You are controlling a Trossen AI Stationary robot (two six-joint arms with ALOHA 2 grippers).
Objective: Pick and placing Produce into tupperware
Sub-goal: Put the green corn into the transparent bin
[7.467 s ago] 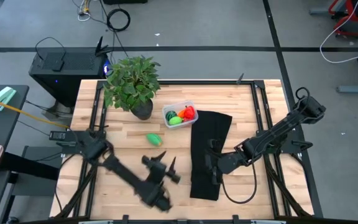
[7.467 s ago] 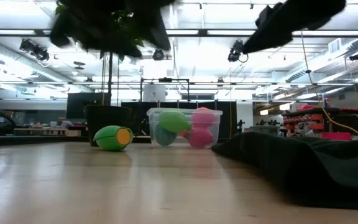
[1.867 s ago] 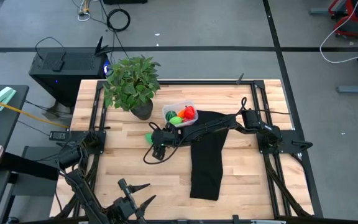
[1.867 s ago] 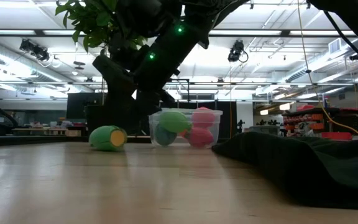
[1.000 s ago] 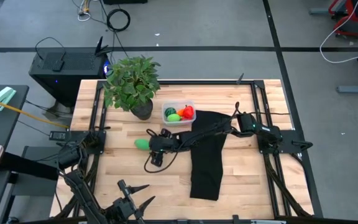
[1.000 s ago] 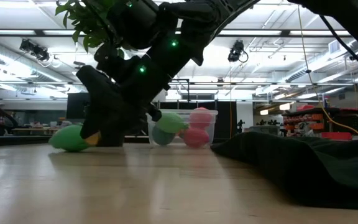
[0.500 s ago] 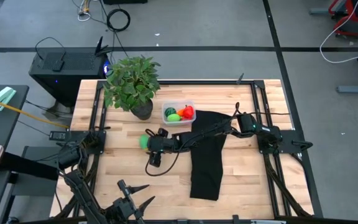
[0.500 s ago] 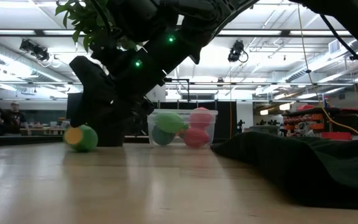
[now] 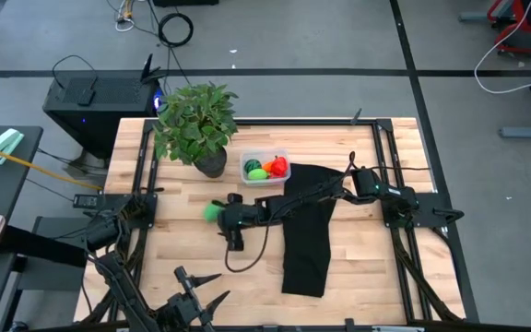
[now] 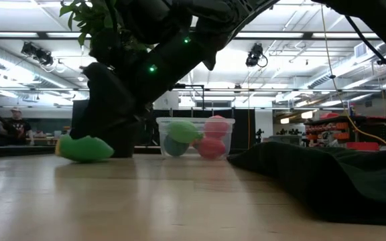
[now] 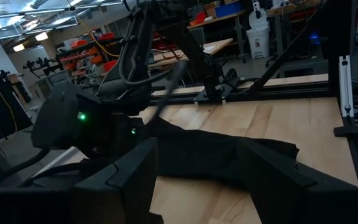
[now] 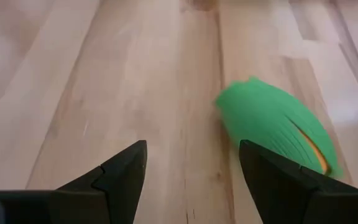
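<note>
A light green toy produce [image 9: 211, 211] with an orange end lies on its side on the wood table, left of the tupperware; the low view shows this produce [image 10: 82, 148] too. My right gripper [image 12: 191, 165] is open just right of it, slanting down, and the produce [image 12: 272, 127] lies ahead of one finger, outside the gap. The clear tupperware [image 9: 265, 168] holds red and green produce. My left gripper [image 9: 198, 279] waits open at the table's near edge. My right gripper has one fingertip [image 12: 250, 152] right beside the green produce's near side [image 12: 244, 127]. I cannot tell whether the two touch. The produce lies on the table, outside the gap between the fingers.
A leafy potted plant [image 9: 194, 124] stands at the far left, close behind the produce. A black cloth [image 9: 307, 231] lies to the right of centre under my right arm. Bare wood shows at the near left.
My right gripper has moved across from the black cloth and down to beside the green produce. The produce has turned about on the table: its orange end swung toward the near edge, then it came to lie lengthwise again, close to where it was.
</note>
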